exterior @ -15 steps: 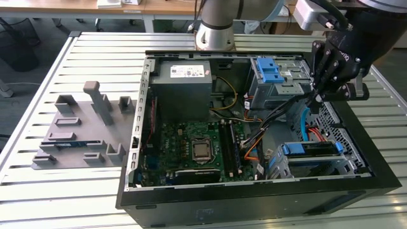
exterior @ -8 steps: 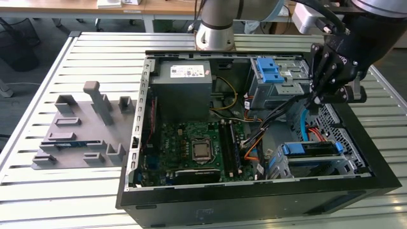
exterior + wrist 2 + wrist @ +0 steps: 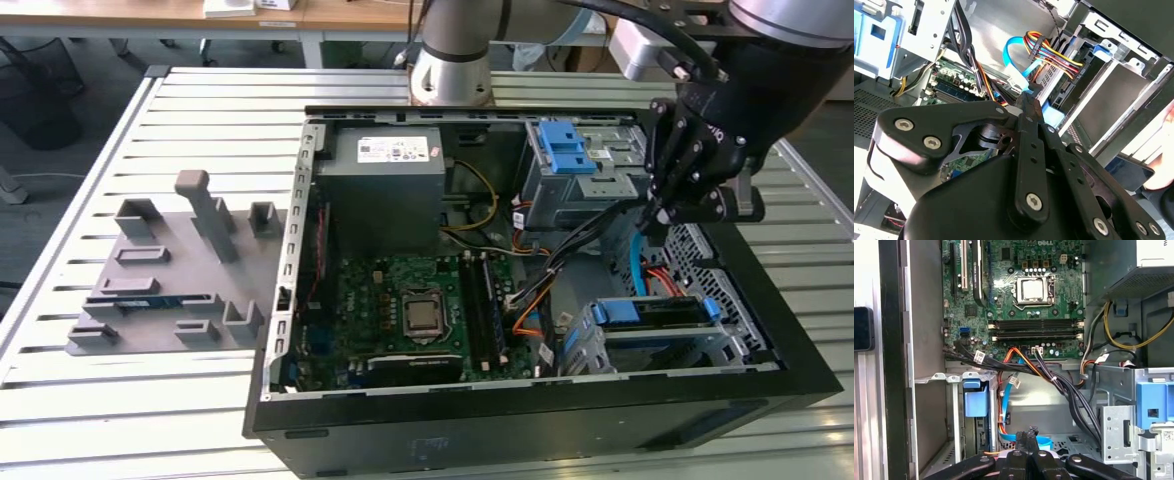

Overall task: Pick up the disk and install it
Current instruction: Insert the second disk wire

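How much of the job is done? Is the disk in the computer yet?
It looks mostly done. The disk, in its blue frame, sits in the metal bay at the exterior view's right side of the computer case. Nothing is in hand: the tool is shut and empty, hanging above the cables beside that bay. What is left is unclear, because I can't tell whether the disk is pushed fully in.

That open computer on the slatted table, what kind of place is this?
Probably a robotics lab or test workshop: a robot arm bolted to a slatted metal table reaches into an open computer case, with desks behind.
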